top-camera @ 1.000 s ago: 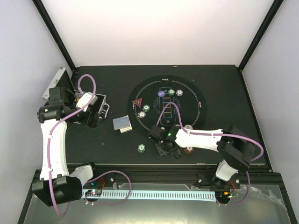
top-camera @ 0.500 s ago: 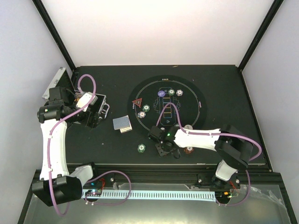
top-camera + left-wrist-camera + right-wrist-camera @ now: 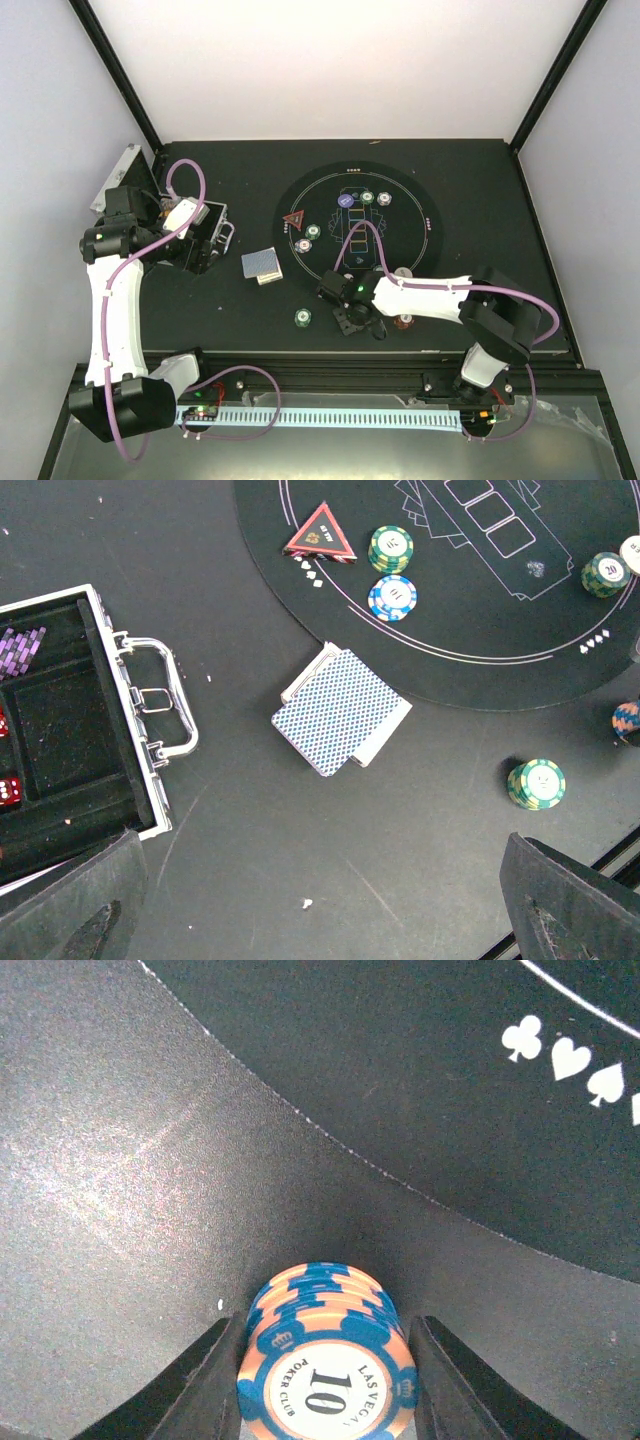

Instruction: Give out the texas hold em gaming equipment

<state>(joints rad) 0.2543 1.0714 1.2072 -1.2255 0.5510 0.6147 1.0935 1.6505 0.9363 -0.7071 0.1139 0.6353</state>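
step: grasp chip stack [image 3: 325,1385] | right gripper [image 3: 325,1360] — jaws narrow, flanking it, contact unclear | left gripper [image 3: 320,900] wide | next — pinch, lift

Left arm [image 3: 108,300]: a long white link was seen at 9 o'clock, capped by black joint housings.
Right arm [image 3: 430,293]: a white link and a black elbow were seen at 4 o'clock.
Cables [image 3: 185,170]: purple, looped along both arms.
Joint lights [image 3: 357,290]: green.
Left fingers [image 3: 575,905]: black, grainy, wedge-shaped.
Right fingers [image 3: 205,1385]: black, tapered.
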